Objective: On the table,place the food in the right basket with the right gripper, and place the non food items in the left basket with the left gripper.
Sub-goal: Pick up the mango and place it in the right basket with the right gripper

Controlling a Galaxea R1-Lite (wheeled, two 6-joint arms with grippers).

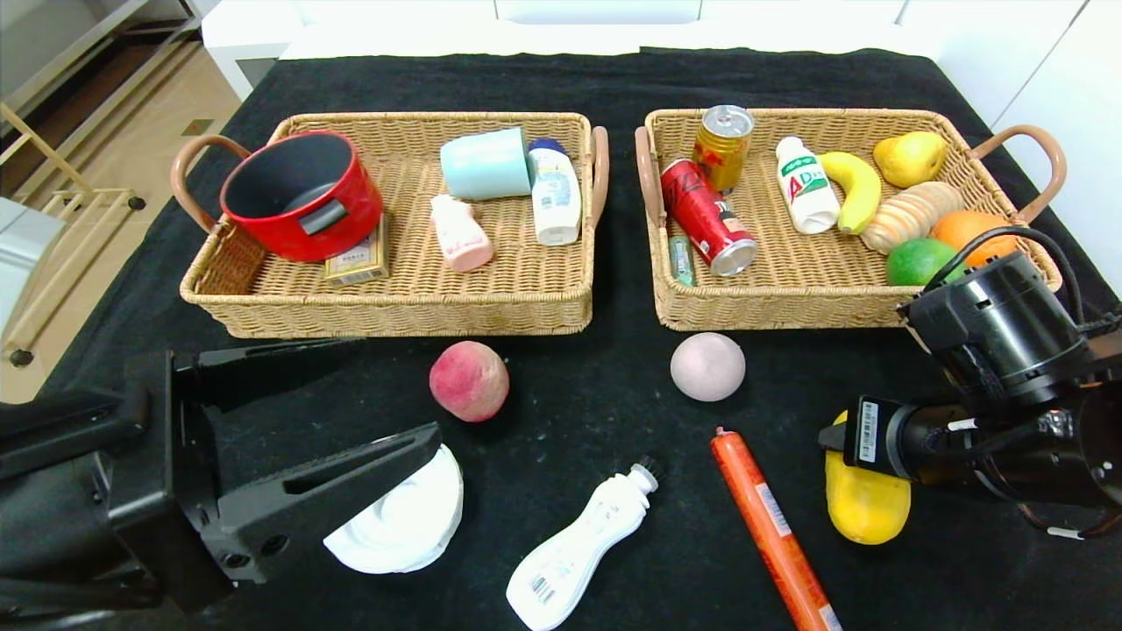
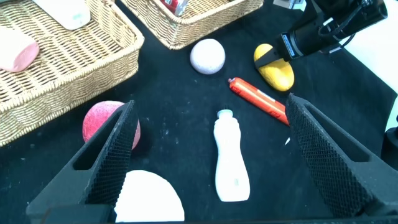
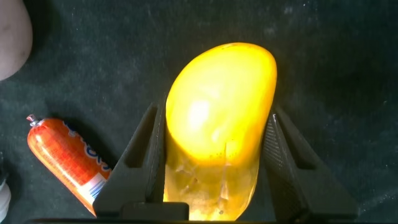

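On the black table (image 1: pixel 605 438) lie a pink-red peach (image 1: pixel 469 381), a pale ball (image 1: pixel 707 366), an orange sausage stick (image 1: pixel 771 526), a white coiled disc (image 1: pixel 403 526) and a white bottle (image 1: pixel 578 552). My right gripper (image 3: pixel 213 111) is shut on the big yellow fruit (image 3: pixel 221 93), one finger against each of its sides, low at the table's right front; the fruit (image 1: pixel 868 513) shows below that arm. My left gripper (image 2: pixel 211 106) stands open to the left of the bottle (image 2: pixel 230 158), with the disc (image 2: pixel 149 199) partly under one finger.
The left basket (image 1: pixel 386 311) holds a red pot, a cup and bottles. The right basket (image 1: pixel 789 311) holds cans, a banana, a pear, citrus fruit and bread. Both stand behind the loose items. The peach (image 2: pixel 99 121) lies close to the left basket's front wall.
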